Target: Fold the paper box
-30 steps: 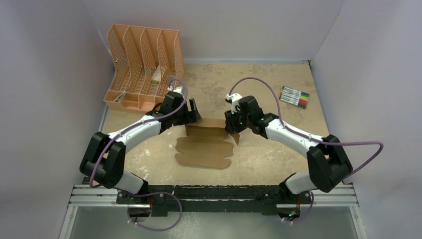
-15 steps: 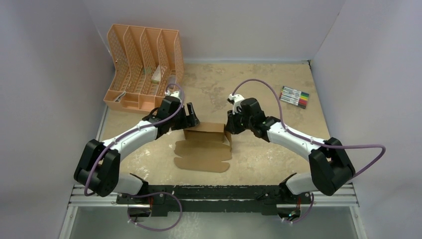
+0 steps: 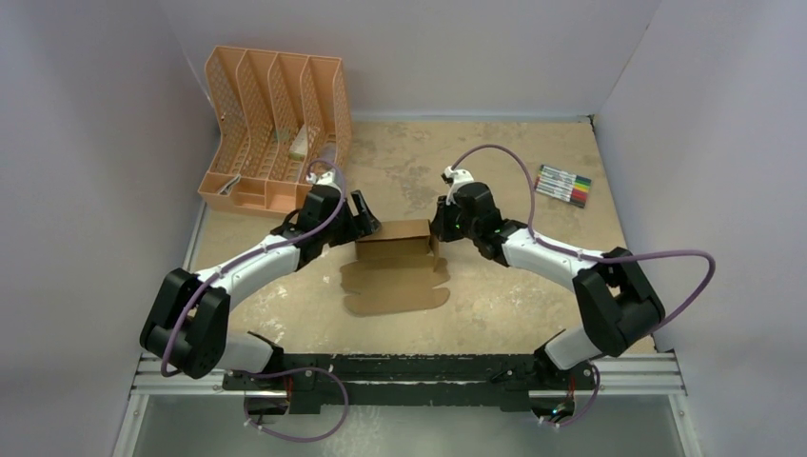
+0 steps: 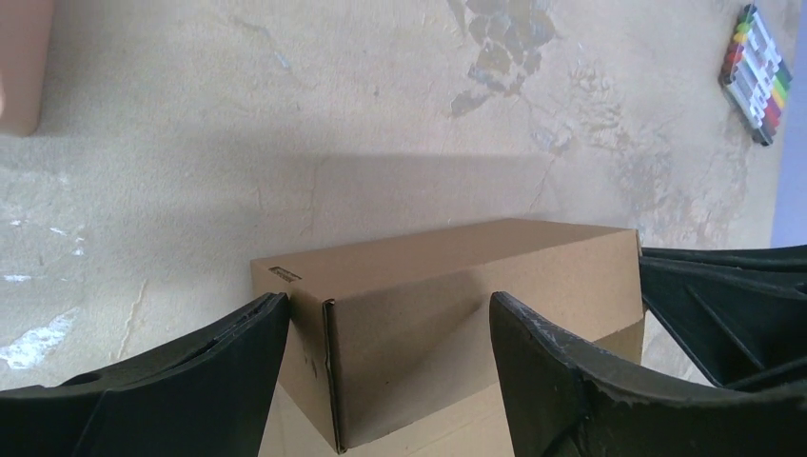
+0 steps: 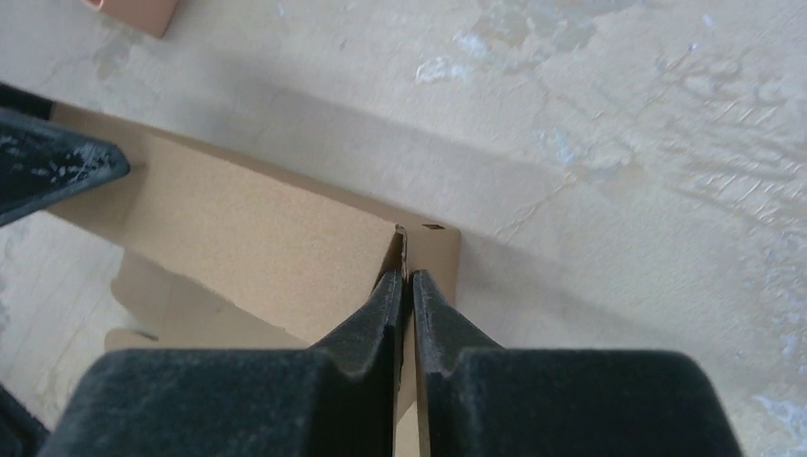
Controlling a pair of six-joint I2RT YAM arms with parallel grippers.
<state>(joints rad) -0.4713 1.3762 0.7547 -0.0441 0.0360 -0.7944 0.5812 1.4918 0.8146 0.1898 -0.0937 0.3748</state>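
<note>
The paper box (image 3: pixel 392 238) stands part-erected at the centre of the surface (image 3: pixel 495 171); its printed mark (image 4: pixel 285 274) is unreadable. The left hand (image 4: pixel 385 307) gapes wide astride a box corner. The right hand (image 5: pixel 407 278) is clamped on its end wall.

I am looking into a small robot test lab. Plain white walls (image 3: pixel 428 48) are boxing in a worn counter (image 3: pixel 495 162), and the left arm (image 3: pixel 255 259) and right arm (image 3: pixel 557 255) are sitting on a metal rail (image 3: pixel 409 376).

No readable writing anywhere.
A small dark printed mark (image 4: pixel 285 276) sits at 9 o'clock on the plain brown cardboard box's (image 4: pixel 447 286) top face, too tiny to read.
</note>
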